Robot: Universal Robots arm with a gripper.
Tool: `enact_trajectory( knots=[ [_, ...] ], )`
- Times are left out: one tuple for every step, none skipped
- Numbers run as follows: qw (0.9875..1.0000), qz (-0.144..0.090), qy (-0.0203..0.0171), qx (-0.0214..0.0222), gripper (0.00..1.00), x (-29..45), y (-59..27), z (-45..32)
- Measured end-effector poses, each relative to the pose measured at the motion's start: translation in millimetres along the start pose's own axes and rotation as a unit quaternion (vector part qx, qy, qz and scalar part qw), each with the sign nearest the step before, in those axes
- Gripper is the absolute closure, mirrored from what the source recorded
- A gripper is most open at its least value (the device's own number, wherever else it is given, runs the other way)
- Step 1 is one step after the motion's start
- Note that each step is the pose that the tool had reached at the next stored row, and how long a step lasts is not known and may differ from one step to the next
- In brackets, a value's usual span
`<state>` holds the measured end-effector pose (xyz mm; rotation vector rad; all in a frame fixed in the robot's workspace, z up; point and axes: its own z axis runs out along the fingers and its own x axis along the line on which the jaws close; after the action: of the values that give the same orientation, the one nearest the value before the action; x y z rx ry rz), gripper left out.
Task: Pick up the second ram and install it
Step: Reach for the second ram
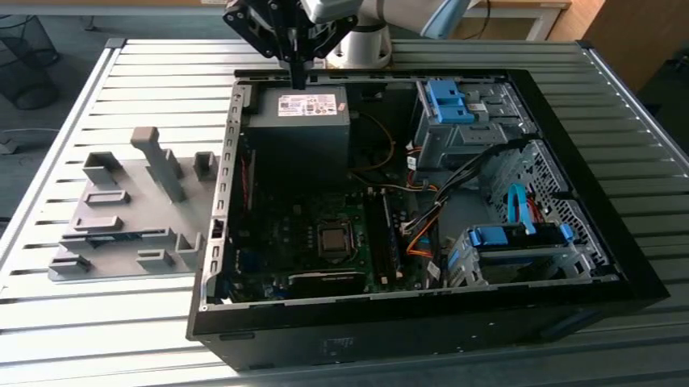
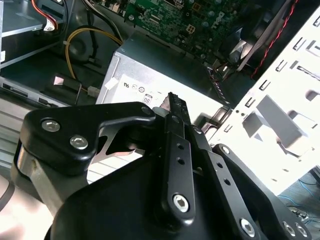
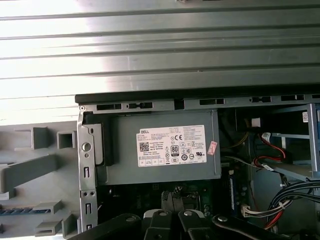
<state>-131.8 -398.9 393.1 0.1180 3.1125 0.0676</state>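
My gripper (image 1: 296, 78) hangs over the back edge of the open computer case (image 1: 603, 266), just above the grey power supply (image 1: 299, 121). In the second wrist view the black fingers (image 2: 172, 107) lie pressed together with nothing between them. The second ram (image 3: 12, 212) looks like a thin blue-green strip with dark chips. It lies in a slot of the grey fixture (image 3: 30, 170), beside the case and apart from the gripper. The long black memory slots (image 1: 385, 234) run beside the processor socket on the motherboard (image 1: 290, 234).
The case lies on its side on a slatted metal table (image 1: 129, 339). The grey fixture (image 1: 119, 218) with upright blocks stands at the exterior view's left of the case. Blue drive cages (image 1: 517, 238) and orange and black cables (image 1: 425, 230) crowd the case's other side.
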Motion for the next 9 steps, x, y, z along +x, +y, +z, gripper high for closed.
enact_trajectory(
  knots=[
    [1.0,0.0,0.0,0.0,0.9,0.3,0.0,0.0],
    [1.0,0.0,0.0,0.0,0.9,0.6,0.0,0.0],
    [1.0,0.0,0.0,0.0,0.9,0.8,-0.1,0.0],
    [1.0,0.0,0.0,0.0,0.9,1.0,-0.1,0.0],
    [1.0,0.0,0.0,0.0,0.9,1.3,-0.1,0.1],
    [1.0,0.0,0.0,0.0,0.9,1.5,-0.1,0.1],
    [1.0,0.0,0.0,0.0,0.9,1.7,-0.1,0.1],
    [1.0,0.0,0.0,0.0,0.9,1.9,-0.2,0.1],
    [1.0,0.0,0.0,0.0,0.9,2.1,-0.2,0.1]
  ],
)
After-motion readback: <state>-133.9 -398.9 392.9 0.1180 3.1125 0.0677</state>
